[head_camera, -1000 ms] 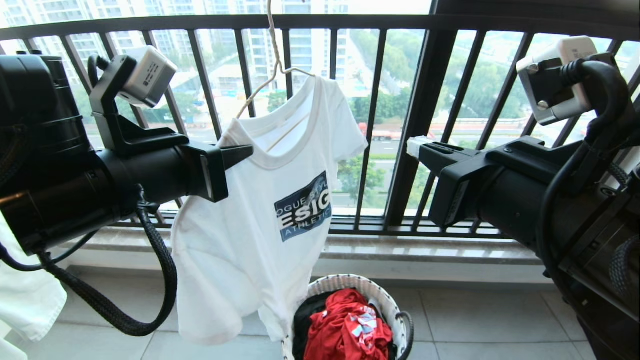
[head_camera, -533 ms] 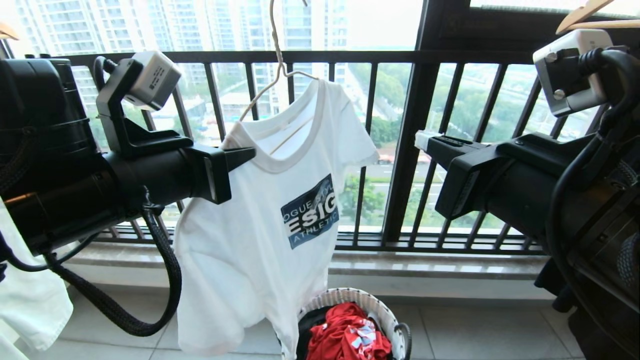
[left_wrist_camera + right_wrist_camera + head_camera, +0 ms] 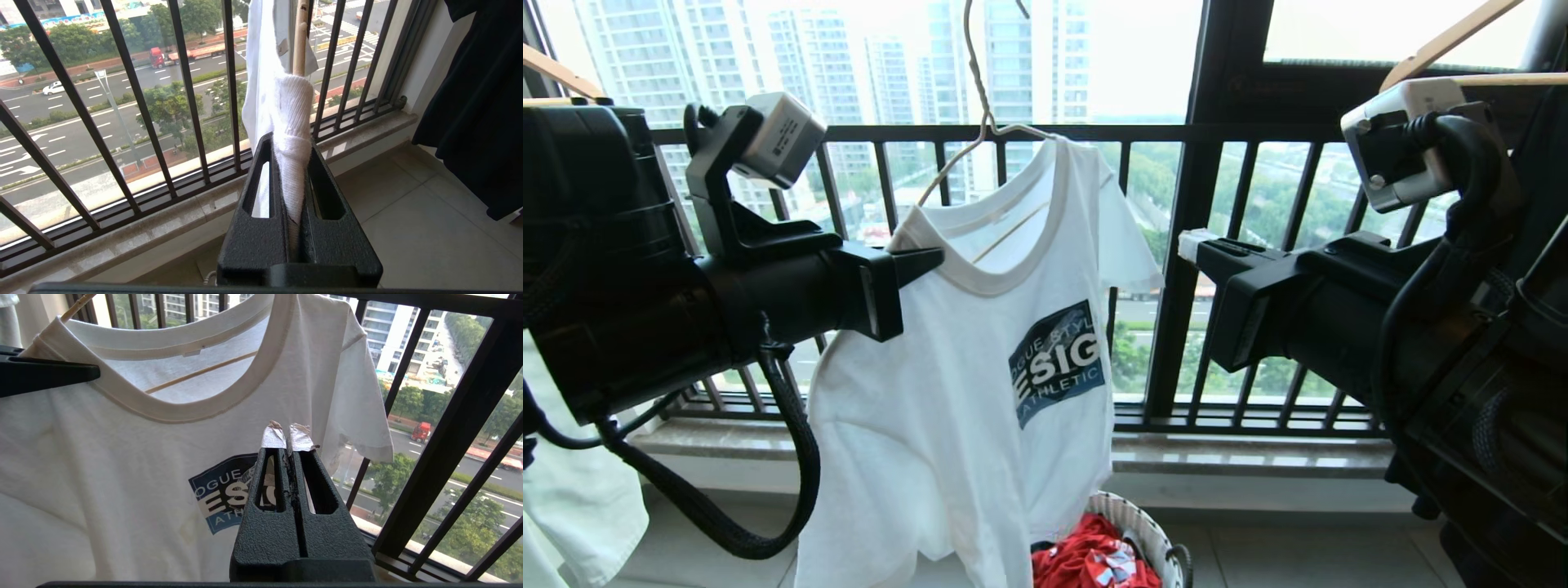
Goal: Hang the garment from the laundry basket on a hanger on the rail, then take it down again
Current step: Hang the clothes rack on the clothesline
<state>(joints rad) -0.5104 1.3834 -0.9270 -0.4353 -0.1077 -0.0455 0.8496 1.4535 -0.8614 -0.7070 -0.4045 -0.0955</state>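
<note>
The white T-shirt [image 3: 964, 392] hangs on the thin cream wire hanger [image 3: 980, 122], its blue chest print [image 3: 1059, 362] with white letters turned toward the right side and the hem hanging loose. It is in front of the black window railing [image 3: 1241, 269], above the floor. One shoulder sits high near the hanger's neck, the other drops toward the left gripper [image 3: 923, 260], so the shirt hangs slanted. The left gripper's jaws are clamped on that lower shoulder at the collar's edge. The left wrist view shows it best: bunched white fabric pinched between the jaws, a wooden stick [image 3: 300, 36] rising just behind it.

The right gripper [image 3: 1194, 243] is off to the shirt's other side, apart from the sleeve [image 3: 1127, 245], jaws pressed together on nothing. Its own camera shows the taped fingertips [image 3: 273, 437] meeting in front of the chest print.

There is open air between the sleeve and the right gripper, with a thick dark window post [image 3: 1201, 212] close behind. Below, the woven laundry basket [image 3: 1131, 523] peeks in at the frame's edge with a red garment [image 3: 1094, 559] inside, the shirt's hem hanging just beside it. The left wrist view catches a black garment [image 3: 482, 102] hanging along the side wall. Light wooden hangers [image 3: 1445, 37] show at the top of the head view.
</note>
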